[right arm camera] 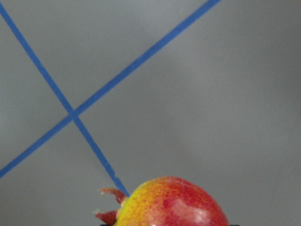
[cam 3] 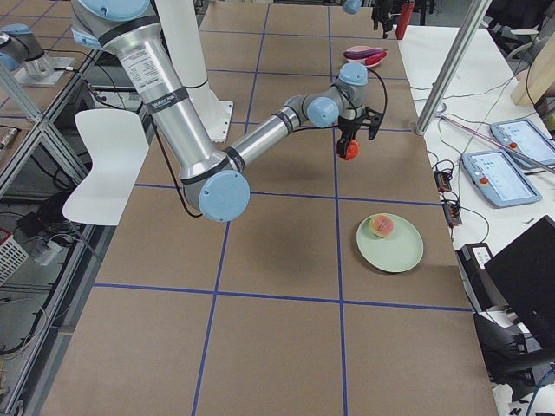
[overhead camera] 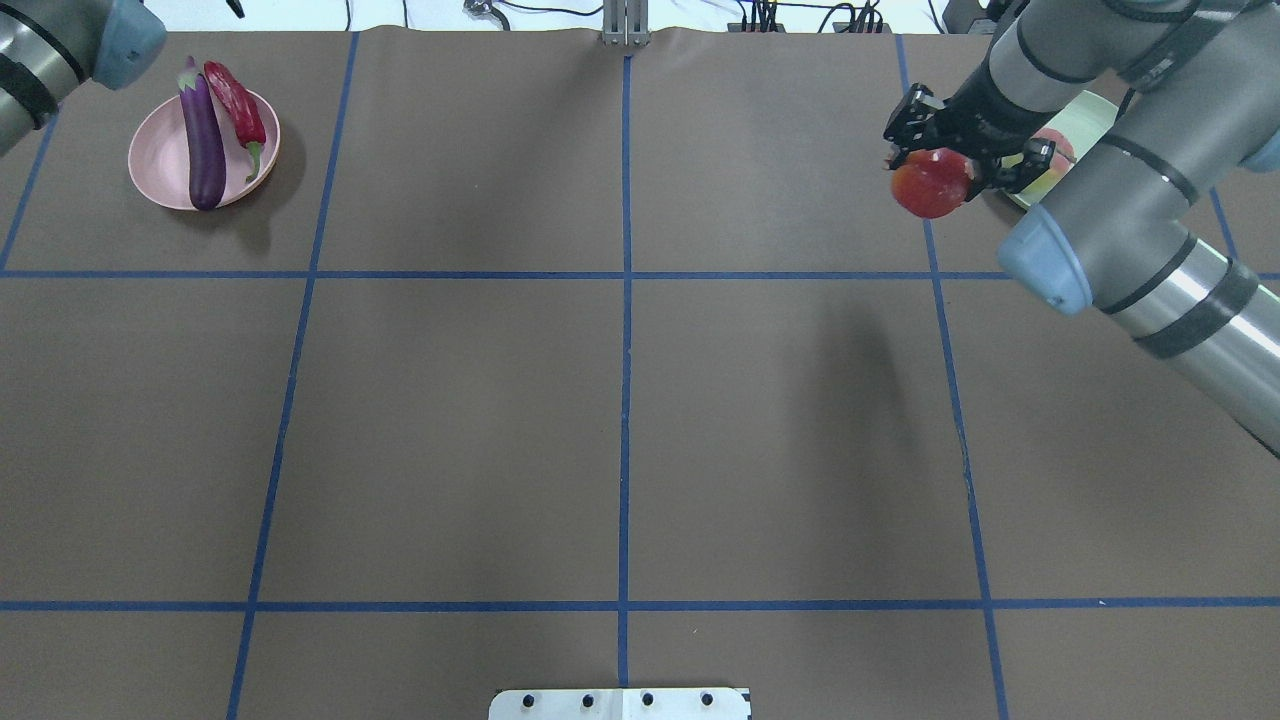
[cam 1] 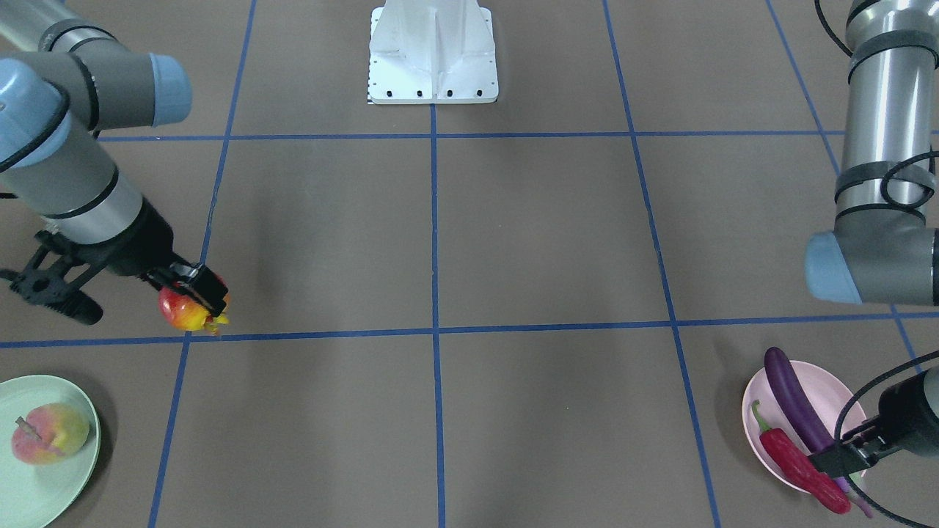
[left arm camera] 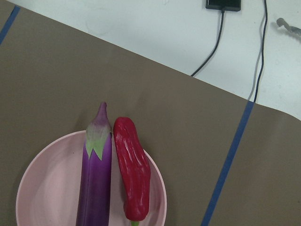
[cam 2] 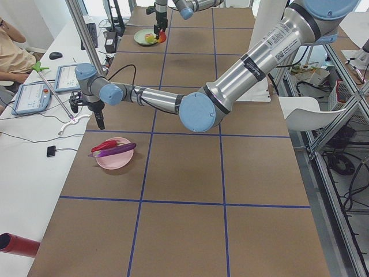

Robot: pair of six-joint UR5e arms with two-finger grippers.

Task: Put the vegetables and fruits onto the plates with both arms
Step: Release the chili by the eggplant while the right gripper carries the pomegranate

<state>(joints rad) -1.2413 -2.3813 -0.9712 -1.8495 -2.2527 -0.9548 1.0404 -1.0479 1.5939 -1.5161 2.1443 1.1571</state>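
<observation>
Pink plate: eggplant and chili lie on it side by side. Mint plate: peach on it. Pomegranate is off both plates, clenched in the right gripper above the table. Left gripper hangs over the pink rim (jaw state: cannot tell).

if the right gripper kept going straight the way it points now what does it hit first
Most likely the bare brown table near the blue tape crossing; the held red-orange round fruit would touch before the right gripper does. The mint green plate lies off to the side.
</observation>
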